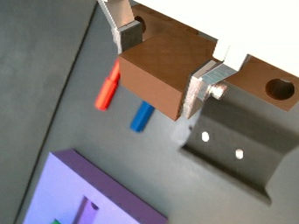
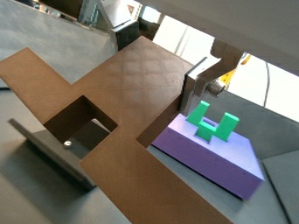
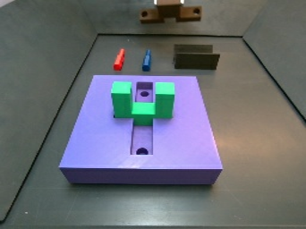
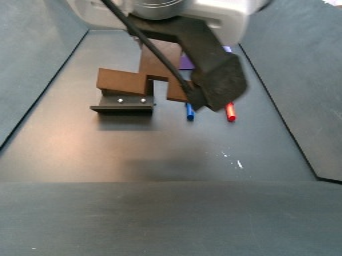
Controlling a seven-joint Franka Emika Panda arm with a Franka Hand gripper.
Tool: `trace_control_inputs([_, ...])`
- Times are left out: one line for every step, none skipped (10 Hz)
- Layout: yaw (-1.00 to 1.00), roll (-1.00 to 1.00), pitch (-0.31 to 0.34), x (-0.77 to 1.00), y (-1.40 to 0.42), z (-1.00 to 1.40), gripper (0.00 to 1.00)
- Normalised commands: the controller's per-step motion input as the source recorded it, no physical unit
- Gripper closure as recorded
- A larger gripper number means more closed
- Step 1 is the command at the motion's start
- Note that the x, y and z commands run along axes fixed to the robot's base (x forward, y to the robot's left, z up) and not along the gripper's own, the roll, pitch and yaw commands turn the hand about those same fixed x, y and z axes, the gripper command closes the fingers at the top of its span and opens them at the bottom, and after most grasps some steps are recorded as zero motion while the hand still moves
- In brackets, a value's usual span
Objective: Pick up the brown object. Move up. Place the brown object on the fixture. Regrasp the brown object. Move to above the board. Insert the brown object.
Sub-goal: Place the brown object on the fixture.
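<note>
In both wrist views my gripper (image 1: 166, 59) is shut on the brown object (image 1: 162, 68), an orange-brown bar with a round hole near each end. Its silver fingers (image 1: 205, 85) press on two opposite sides. In a side view the gripper (image 3: 167, 7) holds the brown object (image 3: 167, 14) high at the back, beyond the fixture (image 3: 198, 59). The dark fixture (image 1: 237, 147) lies below the bar, apart from it, and shows again as the fixture (image 4: 124, 105) under the brown object (image 4: 123, 80). The purple board (image 3: 180, 143) carries a green U-shaped block (image 3: 141, 98) and a long slot.
A red peg (image 3: 120, 59) and a blue peg (image 3: 147, 60) lie side by side between the board and the back wall, left of the fixture. Sloping dark walls enclose the floor. The arm's body (image 4: 207, 62) hides most of the board in a side view.
</note>
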Motion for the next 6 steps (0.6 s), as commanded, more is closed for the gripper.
trace_control_inputs([0.00,0.00,0.157,0.71,-0.65,-0.19,1.00])
trace_control_inputs([0.00,0.00,0.266,0.88,-0.49,-0.27,1.00])
trace_control_inputs([0.01,-0.02,0.263,0.91,-0.35,-0.25,1.00])
trace_control_inputs([0.07,0.00,0.260,0.86,-0.30,-0.27,1.00])
trace_control_inputs([0.13,0.00,0.306,0.90,-0.26,-0.33,1.00])
trace_control_inputs([0.13,0.00,0.303,0.91,-0.25,-0.29,1.00])
